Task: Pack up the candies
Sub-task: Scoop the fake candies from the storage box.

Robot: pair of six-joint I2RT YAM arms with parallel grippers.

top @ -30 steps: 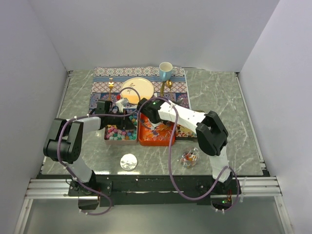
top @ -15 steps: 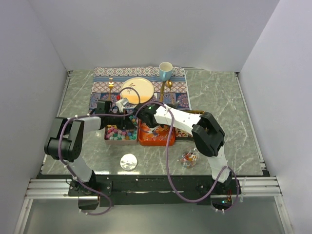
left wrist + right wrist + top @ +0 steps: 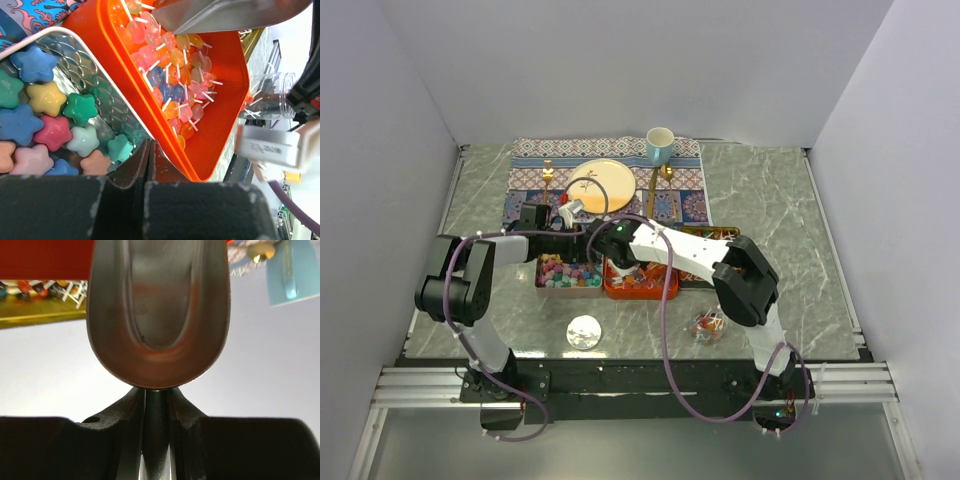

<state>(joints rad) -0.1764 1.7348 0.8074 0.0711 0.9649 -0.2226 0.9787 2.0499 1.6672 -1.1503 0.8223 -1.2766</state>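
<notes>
The candies lie in three tins. Pastel star-shaped ones (image 3: 47, 112) fill a silver tin (image 3: 568, 273). Lollipops on white sticks (image 3: 170, 75) fill an orange tin (image 3: 640, 282). Lollipops of mixed colours lie in a gold tin (image 3: 708, 262). My left gripper (image 3: 147, 145) is shut, and its tips rest where the silver and orange tins meet, against the orange rim. My right gripper (image 3: 157, 396) is shut on the handle of a metal scoop (image 3: 157, 315). It holds the scoop over the orange tin's far right corner. The scoop bowl also shows in the left wrist view (image 3: 225, 15).
A small clear jar (image 3: 707, 325) with some candies stands at the front right, and its round lid (image 3: 584, 331) lies at the front left. Behind the tins a patterned mat (image 3: 535, 185) holds a plate (image 3: 601, 185) and a blue cup (image 3: 660, 146).
My right arm has moved slightly left and toward the front with the scoop, near the orange tin's far right corner. The left arm has hardly moved.
</notes>
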